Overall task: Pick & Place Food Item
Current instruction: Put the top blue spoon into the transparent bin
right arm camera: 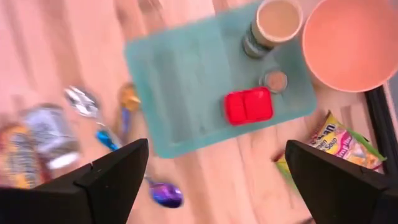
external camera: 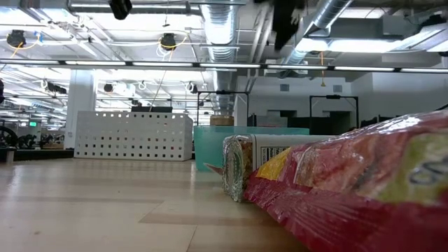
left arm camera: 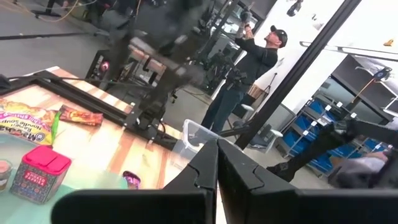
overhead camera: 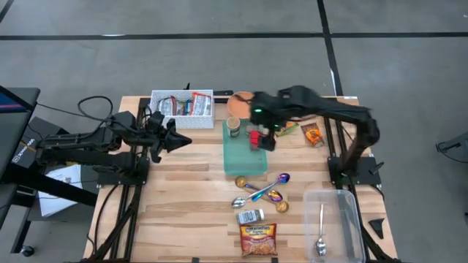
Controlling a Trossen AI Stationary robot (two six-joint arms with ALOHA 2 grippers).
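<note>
A small red-lidded container (right arm camera: 249,106) stands on the teal tray (right arm camera: 180,87), next to an open cup (right arm camera: 273,22) and a small round lid (right arm camera: 273,79). My right gripper (right arm camera: 217,186) hangs open well above the tray, pointing steeply down, with nothing between its fingers. In the high view it (overhead camera: 266,139) is over the tray's far right part, just beside the red container (overhead camera: 254,136). My left gripper (left arm camera: 217,180) is shut and empty, held level above the table's left side (overhead camera: 179,140).
An orange bowl (overhead camera: 240,102) and a white basket (overhead camera: 181,104) of packets stand at the far edge. Snack bags (overhead camera: 313,135) lie right of the tray. Spoons (overhead camera: 263,188), a labelled jar on its side and a noodle pack (overhead camera: 258,239) lie nearer. A clear bin (overhead camera: 333,219) is near right.
</note>
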